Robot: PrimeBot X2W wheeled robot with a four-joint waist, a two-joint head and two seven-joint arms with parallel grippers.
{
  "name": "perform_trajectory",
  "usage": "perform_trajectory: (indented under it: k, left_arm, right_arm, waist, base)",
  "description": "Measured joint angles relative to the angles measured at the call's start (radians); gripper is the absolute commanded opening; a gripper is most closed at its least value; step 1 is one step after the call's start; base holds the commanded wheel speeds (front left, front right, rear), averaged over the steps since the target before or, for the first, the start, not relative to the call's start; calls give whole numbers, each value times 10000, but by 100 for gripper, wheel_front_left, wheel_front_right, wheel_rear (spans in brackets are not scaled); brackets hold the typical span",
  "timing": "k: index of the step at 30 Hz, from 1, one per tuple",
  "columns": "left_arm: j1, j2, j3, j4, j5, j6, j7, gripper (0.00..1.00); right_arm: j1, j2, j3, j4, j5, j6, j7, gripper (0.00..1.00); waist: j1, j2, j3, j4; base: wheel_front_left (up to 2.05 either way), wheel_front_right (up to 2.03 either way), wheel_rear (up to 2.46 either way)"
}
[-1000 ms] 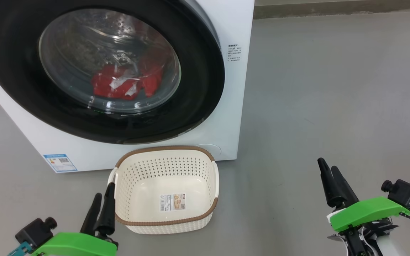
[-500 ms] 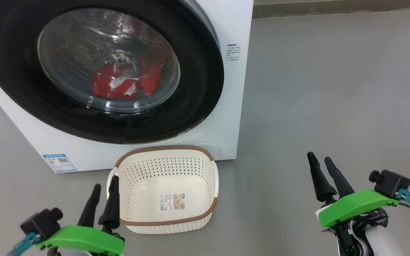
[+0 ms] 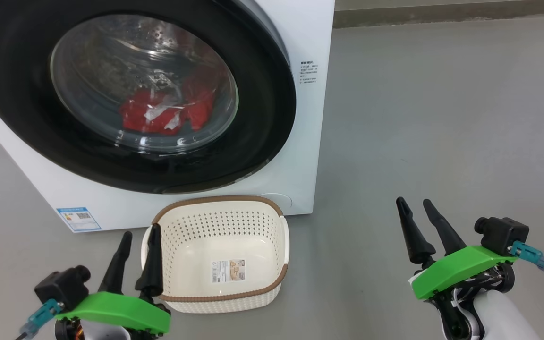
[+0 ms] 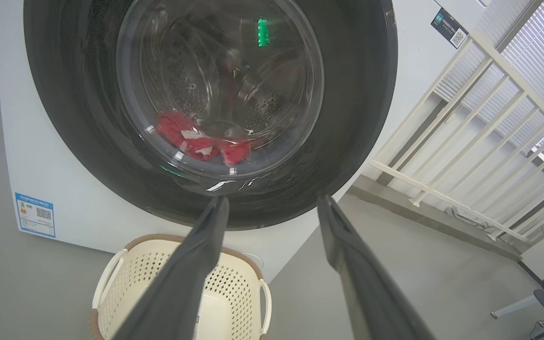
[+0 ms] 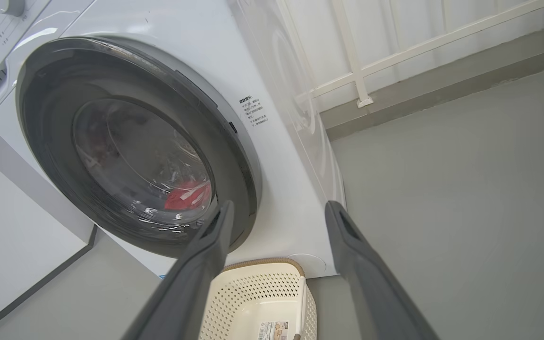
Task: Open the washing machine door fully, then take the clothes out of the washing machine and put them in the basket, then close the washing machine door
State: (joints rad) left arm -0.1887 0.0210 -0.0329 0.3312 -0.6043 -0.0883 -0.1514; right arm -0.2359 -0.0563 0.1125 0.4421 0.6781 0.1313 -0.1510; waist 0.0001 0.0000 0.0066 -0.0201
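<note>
The washing machine (image 3: 307, 141), a white front-loader, stands on the grey floor (image 3: 442, 118) at the upper left of the head view; the washing machine door (image 3: 262, 118) lies closed flat against its front, glossy black rim around a bulging clear glass centre; through that glass the clothes (image 3: 135, 113) show as a red heap with white patches, low in the perforated steel drum; a small blue label (image 3: 78, 218) sits at the machine's lower left corner. The basket (image 3: 215, 200), cream and perforated with a brown woven-look rim, rests on the floor just in front of the machine, below the door; it holds no garment, and a paper label (image 3: 228, 270) lies on its bottom. The left tool (image 3: 141, 231) hangs at the lower left with its two dark fingers spread and nothing between them; its inner finger crosses the basket's left handle in the head view, and whether it touches cannot be told; in the left wrist view the fingertips point towards the door's lower rim. The right tool (image 3: 412, 201) hangs at the lower right, well apart from basket and machine, fingers likewise spread and holding nothing; a white railing (image 4: 465, 141) runs behind the machine in the left wrist view.
</note>
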Motion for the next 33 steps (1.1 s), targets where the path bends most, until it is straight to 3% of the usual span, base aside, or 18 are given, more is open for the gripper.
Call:
perform_trajectory:
  k: [33]
  left_arm:
    - [-634,58,-368,59,3639,104,-945,100]
  right_arm:
    - [-810,-67,704,474,-3354,0,-928,100]
  waist:
    - [0,0,-24,-35]
  base:
    - [0,0,0]
